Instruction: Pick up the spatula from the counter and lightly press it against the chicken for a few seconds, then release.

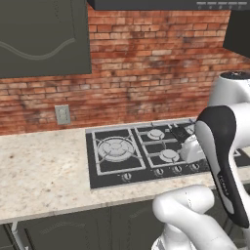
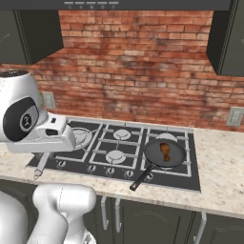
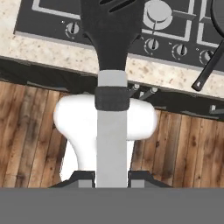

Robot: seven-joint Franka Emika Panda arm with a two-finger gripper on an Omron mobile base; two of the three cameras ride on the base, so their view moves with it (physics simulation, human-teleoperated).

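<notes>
gripper (image 3: 112,178) pinching the spatula (image 3: 113,52) by its grey handle, spatula held up near the stove's (image 2: 125,151) front left corner, chicken (image 2: 165,151) sitting in the pan (image 2: 151,156), well apart to the right

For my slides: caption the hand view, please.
Gripper holding the spatula by its grey handle, black blade over the stove knobs.

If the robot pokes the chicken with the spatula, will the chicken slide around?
Probably a little. The chicken lies loose in the pan, on its smooth dark bottom, so a sideways push could slide it. Pressing the spatula straight down should keep it put. The pan's long handle sticks out, so a hard shove might turn the pan too.
</notes>
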